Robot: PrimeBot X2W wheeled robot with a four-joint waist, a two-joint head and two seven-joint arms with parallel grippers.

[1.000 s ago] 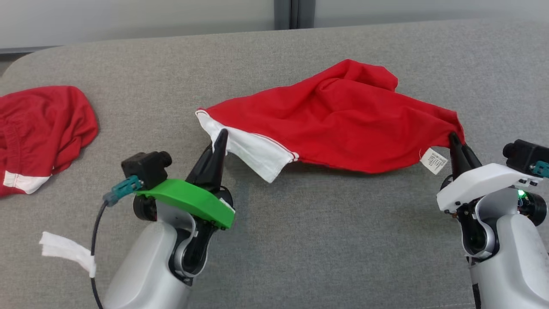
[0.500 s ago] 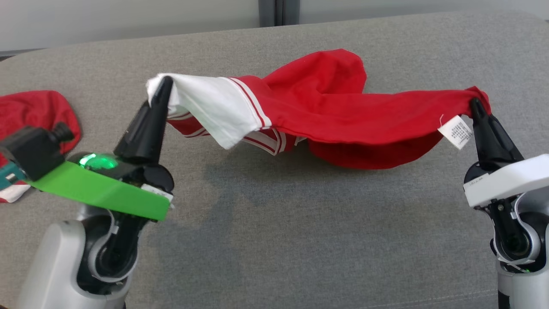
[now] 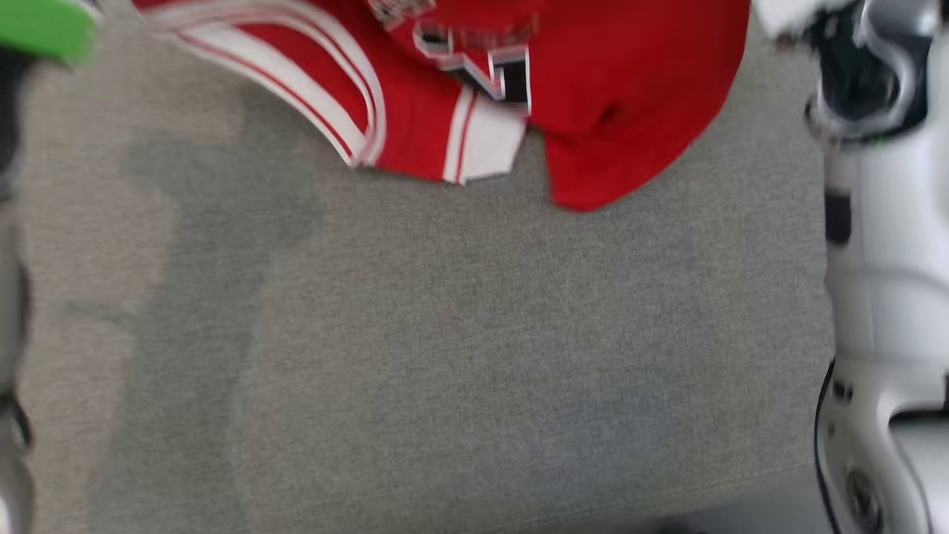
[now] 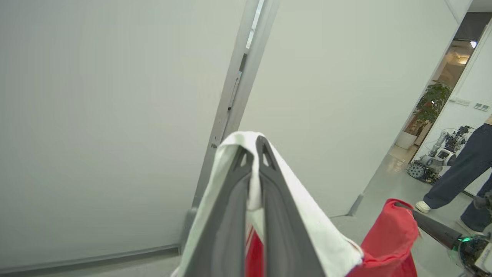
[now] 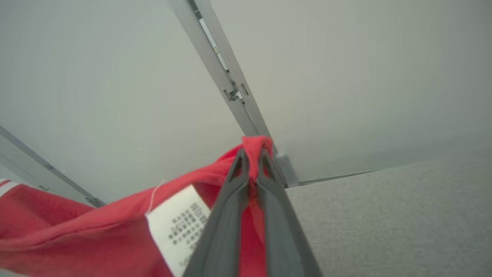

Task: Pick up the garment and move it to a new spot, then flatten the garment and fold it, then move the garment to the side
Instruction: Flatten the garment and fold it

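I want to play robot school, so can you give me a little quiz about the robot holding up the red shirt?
1. True or false: the left gripper is shut on a white part of the red jersey.
2. What hangs beside the right gripper's fingers? A) a white care label B) a button C) a zipper
3. Fill in: the fabric surface below the jersey is ____.
Key: 1 true; 2 A; 3 grey.
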